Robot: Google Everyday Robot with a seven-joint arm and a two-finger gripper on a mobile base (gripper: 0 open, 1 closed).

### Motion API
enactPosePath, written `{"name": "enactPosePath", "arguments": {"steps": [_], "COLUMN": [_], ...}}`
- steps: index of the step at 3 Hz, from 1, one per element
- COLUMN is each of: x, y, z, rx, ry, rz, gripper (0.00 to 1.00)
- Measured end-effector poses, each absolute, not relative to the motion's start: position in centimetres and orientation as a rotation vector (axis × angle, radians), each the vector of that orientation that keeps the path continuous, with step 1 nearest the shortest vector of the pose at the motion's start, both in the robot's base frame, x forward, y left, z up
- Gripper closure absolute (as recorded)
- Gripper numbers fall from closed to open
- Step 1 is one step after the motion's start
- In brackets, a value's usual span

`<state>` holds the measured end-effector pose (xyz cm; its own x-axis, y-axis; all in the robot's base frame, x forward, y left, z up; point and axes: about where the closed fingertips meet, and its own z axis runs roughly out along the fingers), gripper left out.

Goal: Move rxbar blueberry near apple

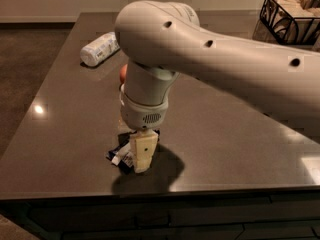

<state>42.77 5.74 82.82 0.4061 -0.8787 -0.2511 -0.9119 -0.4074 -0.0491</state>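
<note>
The rxbar blueberry (119, 157), a dark navy wrapper with a white panel, lies flat near the front edge of the dark table (225, 134). My gripper (141, 156) points straight down and stands on the table right at the bar's right end, covering part of it. The apple (123, 73) shows only as a red-orange sliver behind my wrist, further back on the table. The rest of the apple is hidden by the arm.
A white plastic bottle (100, 48) lies on its side at the back left of the table. A black wire basket (292, 14) with packets stands at the back right. The table's front edge runs just below the bar.
</note>
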Motion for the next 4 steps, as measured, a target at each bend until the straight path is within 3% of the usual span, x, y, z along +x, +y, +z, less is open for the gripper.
{"name": "enactPosePath", "arguments": {"steps": [2,3,4], "x": [46.0,49.1,52.1], "y": [4.4,3.6,3.2], "z": [84.4,85.7,86.6], "rx": [-2.420,-2.336,-2.258], "ry": [1.674,1.749,1.812], "rz": [0.238,0.236,0.215], "gripper": [0.87,1.00,1.00]}}
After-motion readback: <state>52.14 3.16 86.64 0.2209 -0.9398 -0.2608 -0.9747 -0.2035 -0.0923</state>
